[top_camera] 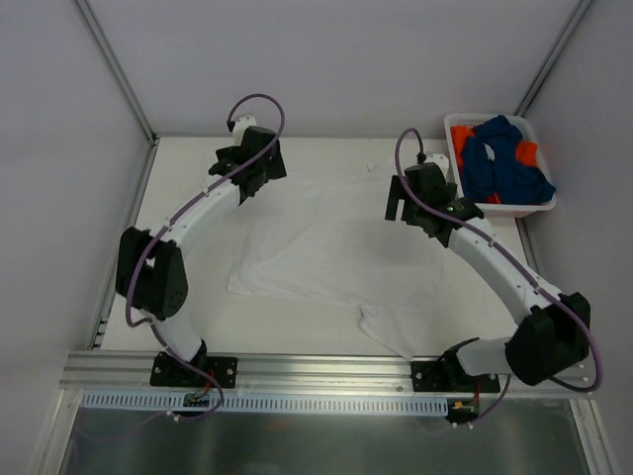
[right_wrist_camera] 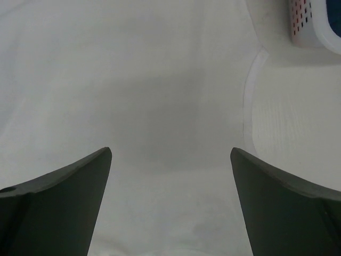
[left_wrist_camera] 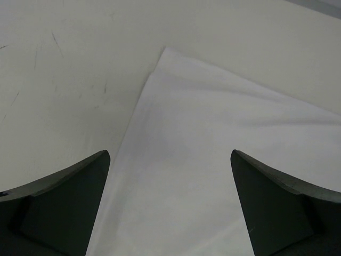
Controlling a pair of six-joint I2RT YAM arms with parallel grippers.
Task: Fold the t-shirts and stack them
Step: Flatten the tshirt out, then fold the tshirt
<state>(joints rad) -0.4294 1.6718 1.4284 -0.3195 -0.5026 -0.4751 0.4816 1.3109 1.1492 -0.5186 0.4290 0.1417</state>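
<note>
White shirt: a plain white soft cloth t-shirt (top_camera: 326, 247) is lying spread flat on the pale table (top_camera: 287, 327), between the two arms
Left gripper: the black two-finger left gripper (left_wrist_camera: 170, 160) is hovering over the shirt's far-left corner, jaws standing wide apart and gripping nothing. The cloth's edge is running through the gap below them
Right gripper: the black two-finger right gripper (right_wrist_camera: 170, 157) is hovering over the shirt's far-right part, jaws equally wide and empty, with white cloth filling the gap
Basket: a white perforated plastic basket (top_camera: 509, 209) is sitting in the far-right corner near the right gripper, holding crumpled dark blue cloth (top_camera: 504, 163) and bright orange cloth (top_camera: 460, 134)
</note>
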